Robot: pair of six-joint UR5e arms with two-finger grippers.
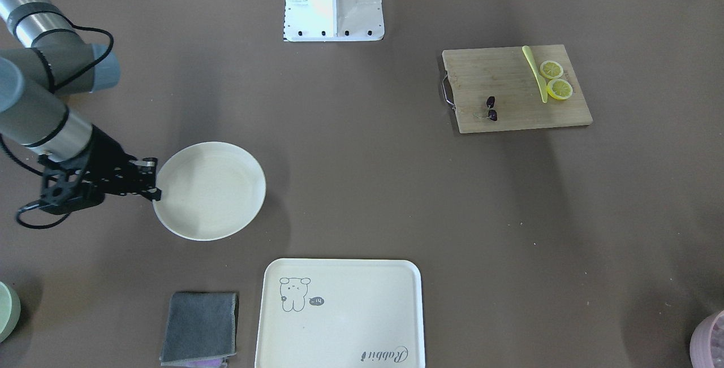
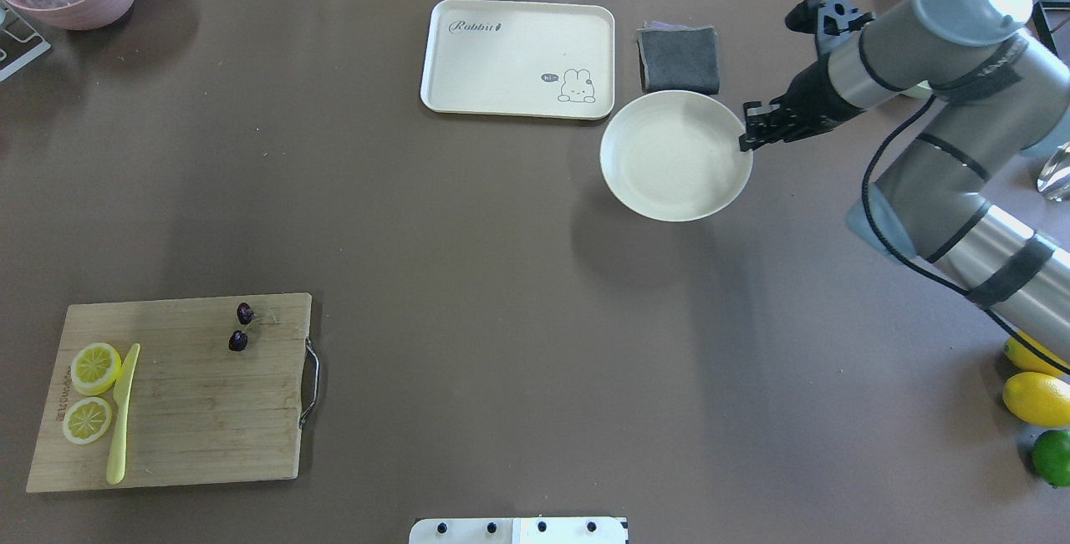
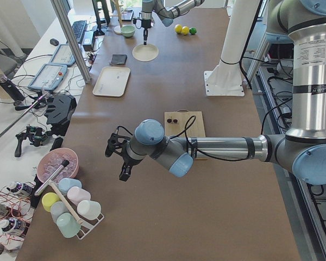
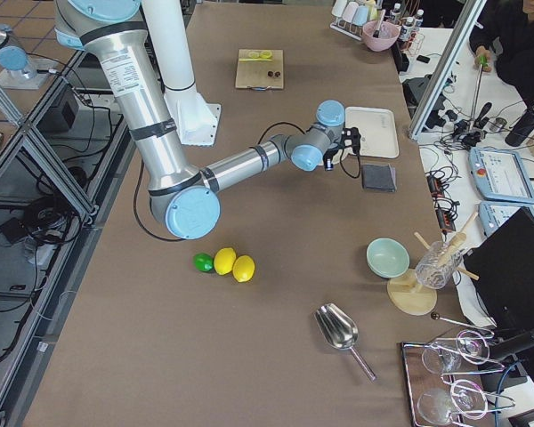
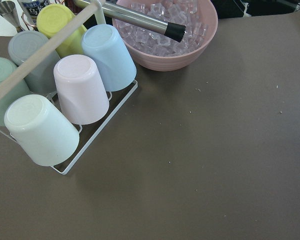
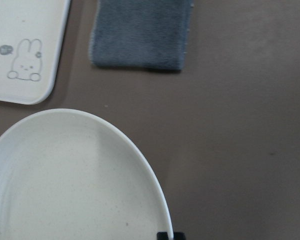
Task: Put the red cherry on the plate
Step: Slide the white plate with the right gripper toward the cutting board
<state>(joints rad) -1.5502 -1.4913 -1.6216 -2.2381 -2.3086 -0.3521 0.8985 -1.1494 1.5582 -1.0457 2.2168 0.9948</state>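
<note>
Facing the robot, the plate [image 1: 215, 193] has the right gripper [image 1: 155, 179] at its rim, on the side away from the cutting board [image 1: 509, 82]. The two red cherries lie on that board near its handle edge, well apart from the plate, with a wide stretch of bare table [image 1: 367, 176] between them.

From overhead, the grey cloth [image 2: 679, 59] nearly meets the plate's rim, and the tray [image 2: 518, 58] has a corner just beside it. Toward the board the plate has open table.

From the left end, the left gripper [image 3: 118, 159] hangs over bare table, far from the plate. Its fingers stand wide open.

Its wrist camera sees a rack of cups [image 5: 72, 95] and a pink bowl [image 5: 190, 47].

The right wrist camera shows two dark fingertips [image 6: 163, 236] close together, pinching the plate's rim, one inside and one outside.
</note>
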